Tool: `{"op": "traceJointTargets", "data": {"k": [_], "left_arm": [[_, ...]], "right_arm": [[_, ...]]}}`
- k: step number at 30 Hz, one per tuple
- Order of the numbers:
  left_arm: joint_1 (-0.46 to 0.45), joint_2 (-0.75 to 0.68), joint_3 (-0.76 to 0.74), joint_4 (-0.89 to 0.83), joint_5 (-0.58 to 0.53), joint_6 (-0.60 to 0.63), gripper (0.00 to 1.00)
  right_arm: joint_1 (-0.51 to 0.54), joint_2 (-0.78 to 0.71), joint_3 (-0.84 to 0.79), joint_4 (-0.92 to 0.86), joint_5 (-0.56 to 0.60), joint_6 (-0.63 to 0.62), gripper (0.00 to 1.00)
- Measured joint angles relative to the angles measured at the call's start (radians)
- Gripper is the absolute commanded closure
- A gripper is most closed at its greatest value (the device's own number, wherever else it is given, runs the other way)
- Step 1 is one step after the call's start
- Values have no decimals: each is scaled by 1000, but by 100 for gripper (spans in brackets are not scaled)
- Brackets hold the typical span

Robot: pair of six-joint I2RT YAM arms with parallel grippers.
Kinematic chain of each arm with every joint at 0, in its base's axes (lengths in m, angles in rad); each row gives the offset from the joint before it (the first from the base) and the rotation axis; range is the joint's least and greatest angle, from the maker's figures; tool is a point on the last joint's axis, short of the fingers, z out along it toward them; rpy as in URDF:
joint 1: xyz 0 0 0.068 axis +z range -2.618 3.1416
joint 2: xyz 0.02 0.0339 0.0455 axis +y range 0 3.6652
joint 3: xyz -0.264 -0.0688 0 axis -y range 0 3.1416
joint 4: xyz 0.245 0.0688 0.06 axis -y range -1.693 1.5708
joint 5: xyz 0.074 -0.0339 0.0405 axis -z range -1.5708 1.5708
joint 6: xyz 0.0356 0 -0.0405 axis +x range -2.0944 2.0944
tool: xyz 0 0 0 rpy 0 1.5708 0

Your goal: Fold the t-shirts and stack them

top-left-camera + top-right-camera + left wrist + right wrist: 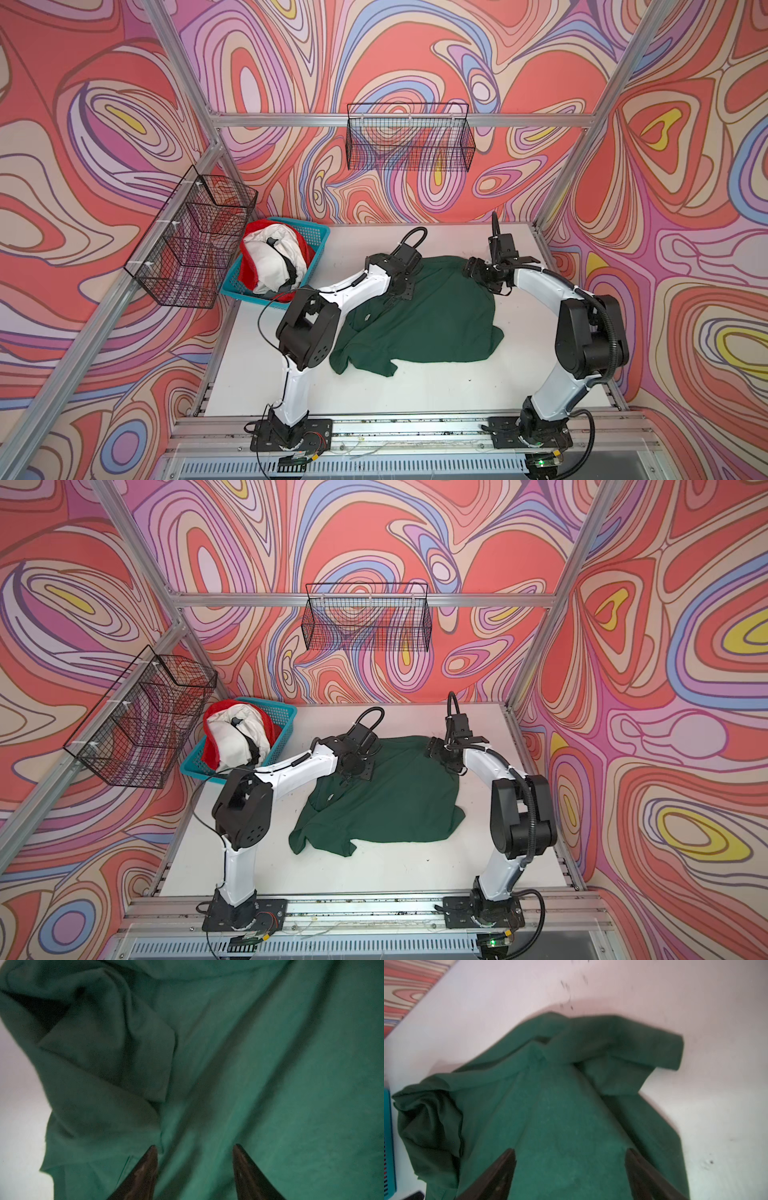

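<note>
In both top views we see the dark green t-shirt (436, 324) spread out and rumpled on the white table (519, 374), roughly midway between the two arms. One sleeve is bunched at its near left corner. The left arm (357, 282) reaches over the shirt's far left part, and the right arm (536, 278) comes down at its far right corner. From up here we cannot tell how either arm's jaws stand. At the table's far left corner a blue basket (320, 245) holds a white t-shirt (270, 257) and a red t-shirt (249, 270) heaped together. It stands well apart from the green one.

In the left wrist view the green t-shirt (249, 1064) fills almost everything, with a folded flap to one side and a strip of table (16, 1105) at the edge. The left jaws stand partly apart, their dark fingers (145, 1167) close over the cloth with nothing pinched between them.

In the right wrist view the shirt (560, 1115) rises in a ridge toward the camera, with one sleeve lying out on the table (695, 1022). The right jaws are spread wide, their fingers (500, 1172) on either side of the cloth and not closed on it. A sliver of the basket (388, 1126) shows at the edge.
</note>
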Motion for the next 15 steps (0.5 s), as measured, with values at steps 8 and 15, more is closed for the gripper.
{"op": "traceJointTargets", "data": {"k": [8, 15], "left_arm": [[61, 44, 22, -42, -60, 0, 49], [108, 45, 8, -71, -104, 15, 60]], "right_arm": [[9, -33, -70, 28, 1, 25, 16], [68, -26, -74, 34, 66, 25, 16]]}}
